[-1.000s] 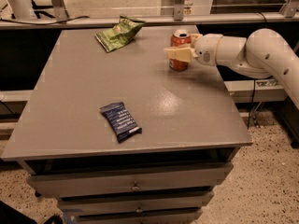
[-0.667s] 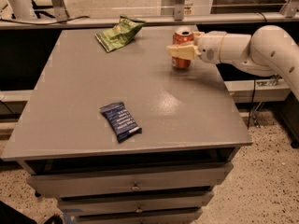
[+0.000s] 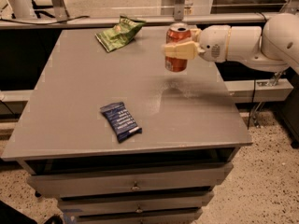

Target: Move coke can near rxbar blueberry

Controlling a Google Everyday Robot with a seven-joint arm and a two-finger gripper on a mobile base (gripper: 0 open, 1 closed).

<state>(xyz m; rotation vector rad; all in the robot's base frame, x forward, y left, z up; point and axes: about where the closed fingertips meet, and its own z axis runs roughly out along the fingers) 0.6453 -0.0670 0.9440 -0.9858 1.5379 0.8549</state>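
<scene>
A crumpled green snack bag (image 3: 119,33) lies on the grey table (image 3: 70,101).

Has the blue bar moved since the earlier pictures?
No. The rxbar blueberry lies at the same spot near the table's front edge; the gripper holds the coke can at the far right.

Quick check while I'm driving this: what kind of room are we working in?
Probably a lab or workshop: grey drawer cabinet as the worktable, speckled hard floor, cables along the rail behind. The end effector holds the coke can above the far right of the top.
</scene>
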